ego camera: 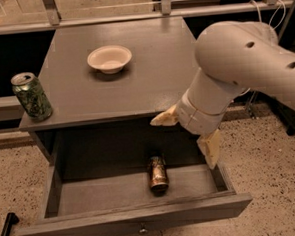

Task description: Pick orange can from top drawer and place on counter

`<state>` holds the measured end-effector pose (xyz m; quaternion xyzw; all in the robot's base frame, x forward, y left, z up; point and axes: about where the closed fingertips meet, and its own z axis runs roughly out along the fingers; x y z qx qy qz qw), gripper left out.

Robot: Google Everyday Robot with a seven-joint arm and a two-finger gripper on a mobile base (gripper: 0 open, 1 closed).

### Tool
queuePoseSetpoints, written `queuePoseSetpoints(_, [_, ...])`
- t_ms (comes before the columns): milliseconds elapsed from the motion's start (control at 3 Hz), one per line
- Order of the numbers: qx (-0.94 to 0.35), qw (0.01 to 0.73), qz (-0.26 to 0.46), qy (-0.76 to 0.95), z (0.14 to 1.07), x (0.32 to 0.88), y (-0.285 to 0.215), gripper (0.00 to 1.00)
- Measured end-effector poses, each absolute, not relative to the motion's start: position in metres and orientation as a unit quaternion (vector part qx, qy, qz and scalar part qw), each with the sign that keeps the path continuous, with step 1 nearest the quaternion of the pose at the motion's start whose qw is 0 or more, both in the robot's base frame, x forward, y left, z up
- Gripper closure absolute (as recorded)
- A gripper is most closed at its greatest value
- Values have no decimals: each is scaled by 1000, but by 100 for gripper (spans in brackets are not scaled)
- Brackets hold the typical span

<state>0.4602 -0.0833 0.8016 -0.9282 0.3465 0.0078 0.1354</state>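
The orange can (pixel 157 173) lies on its side in the middle of the open top drawer (pixel 92 195), end toward me. The drawer is pulled out, its knob (pixel 142 230) on the front panel. My gripper (pixel 187 133) hangs over the drawer's right side, just below the counter's (pixel 150 79) front edge, above and to the right of the can. Its two cream fingers (pixel 209 149) are spread apart with nothing between them. The large white arm covers the counter's right front corner.
A green can (pixel 32 96) stands at the counter's front left corner. A white bowl (pixel 109 58) sits at the counter's middle back. A rail runs behind the cabinet. Speckled floor lies on both sides, with a black bar (pixel 5 234) at lower left.
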Motion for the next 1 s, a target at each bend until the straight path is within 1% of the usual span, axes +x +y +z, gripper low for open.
queuePoseSetpoints(333, [-934, 132, 2, 332, 805, 462, -85, 0])
queuePoseSetpoints(667, [-950, 122, -2, 289, 787, 458, -72, 0])
queuePoseSetpoints(1000, [-970, 138, -22, 201, 770, 459, -58, 0])
